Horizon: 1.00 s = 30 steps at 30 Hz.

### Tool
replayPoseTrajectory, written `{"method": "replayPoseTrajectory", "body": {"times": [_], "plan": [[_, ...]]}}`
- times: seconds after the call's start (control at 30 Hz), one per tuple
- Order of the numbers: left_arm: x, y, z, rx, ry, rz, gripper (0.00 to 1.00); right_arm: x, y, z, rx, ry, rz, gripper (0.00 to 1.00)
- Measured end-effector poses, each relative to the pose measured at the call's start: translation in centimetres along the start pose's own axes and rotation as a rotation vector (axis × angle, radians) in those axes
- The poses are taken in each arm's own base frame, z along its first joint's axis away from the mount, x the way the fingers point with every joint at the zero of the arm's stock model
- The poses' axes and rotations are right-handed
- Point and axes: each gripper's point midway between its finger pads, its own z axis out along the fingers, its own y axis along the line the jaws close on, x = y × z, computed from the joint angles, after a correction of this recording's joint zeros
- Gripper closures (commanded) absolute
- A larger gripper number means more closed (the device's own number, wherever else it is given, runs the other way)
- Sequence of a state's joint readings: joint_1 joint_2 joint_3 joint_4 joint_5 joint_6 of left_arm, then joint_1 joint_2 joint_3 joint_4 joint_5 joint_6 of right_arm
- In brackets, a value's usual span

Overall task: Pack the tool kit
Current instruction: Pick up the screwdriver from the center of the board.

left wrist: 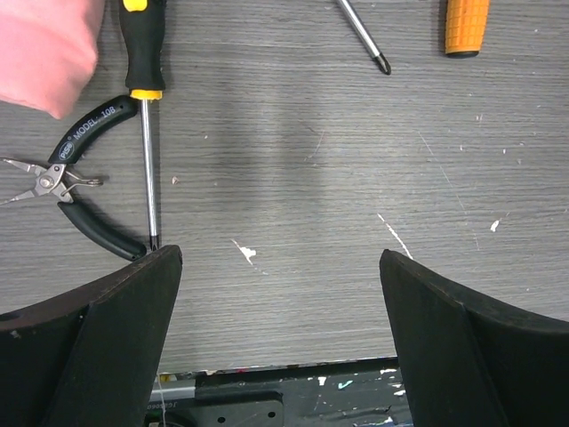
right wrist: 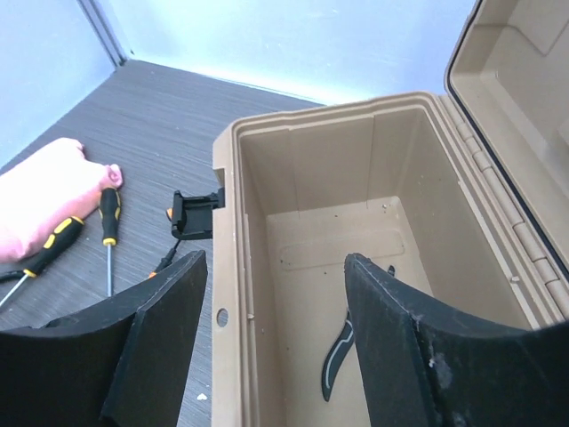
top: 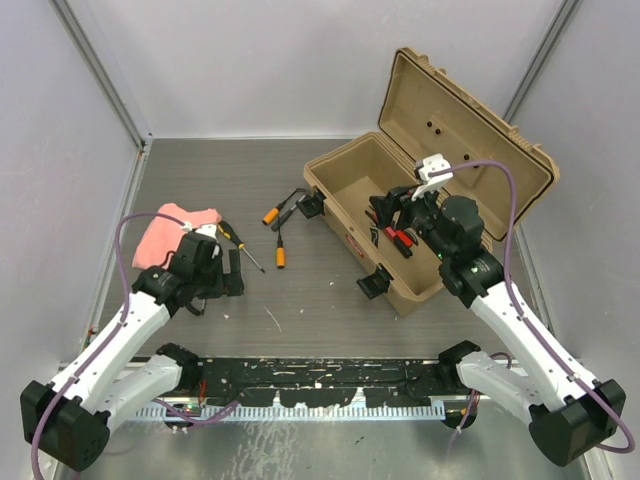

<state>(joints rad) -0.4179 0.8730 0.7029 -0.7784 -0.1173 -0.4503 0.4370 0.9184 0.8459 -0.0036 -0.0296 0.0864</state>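
Risk sat at frame left: left gripper (left wrist: 280, 258), spread empty, could scatter the screwdriver (left wrist: 148, 178) and pliers (left wrist: 89, 133); right gripper (right wrist: 276, 262) hung unclenched over the case (right wrist: 311, 169).

Tan case (top: 455, 125), pink cloth (top: 170, 232), grey worktop (left wrist: 293, 160).
The case is an even tan with black latches (top: 376, 283). A screwdriver (left wrist: 142, 44) has a black handle banded yellow, a second handle (left wrist: 467, 22) is orange, and the pliers (left wrist: 89, 132) have black grips lettered white. The worktop is grey wood-grain flecked white.
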Motion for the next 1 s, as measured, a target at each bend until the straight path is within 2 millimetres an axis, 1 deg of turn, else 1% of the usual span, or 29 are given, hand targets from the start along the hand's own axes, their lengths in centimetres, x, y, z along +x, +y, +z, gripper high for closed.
{"method": "replayPoseTrajectory", "body": {"times": [0.1, 0.2, 0.5, 0.57, 0.73, 0.83, 0.87, 1.0], "plan": [[0.1, 0.1, 0.3, -0.014, 0.014, -0.005, 0.08, -0.9, 0.4, -0.7, -0.02, -0.028, -0.001, 0.31], [0.2, 0.3, 0.5, -0.029, 0.028, -0.006, 0.1, -1.2, 0.7, -1.2, -0.033, -0.035, -0.002, 0.31], [0.3, 0.8, 0.9, -0.069, 0.045, -0.009, 0.12, -0.1, 0.9, -1.6, -0.047, 0.013, -0.005, 0.31], [0.4, 0.9, 1.0, -0.077, 0.051, -0.013, 0.17, 0.1, 0.9, -1.7, -0.049, 0.019, -0.006, 0.31], [0.8, 1.3, 1.7, -0.111, 0.079, -0.016, 0.22, 0.0, 1.3, -2.0, -0.068, 0.02, -0.008, 0.31], [0.9, 1.5, 2.1, -0.125, 0.096, -0.019, 0.3, -0.1, 1.5, -2.2, -0.083, 0.019, -0.008, 0.31], [0.8, 1.6, 2.4, -0.134, 0.106, -0.023, 0.32, -0.1, 1.6, -2.2, -0.088, 0.018, -0.009, 0.31], [0.0, 1.8, 3.4, -0.169, 0.116, -0.03, 0.3, 0.0, 1.9, -2.3, -0.106, 0.021, -0.009, 0.31]]}}
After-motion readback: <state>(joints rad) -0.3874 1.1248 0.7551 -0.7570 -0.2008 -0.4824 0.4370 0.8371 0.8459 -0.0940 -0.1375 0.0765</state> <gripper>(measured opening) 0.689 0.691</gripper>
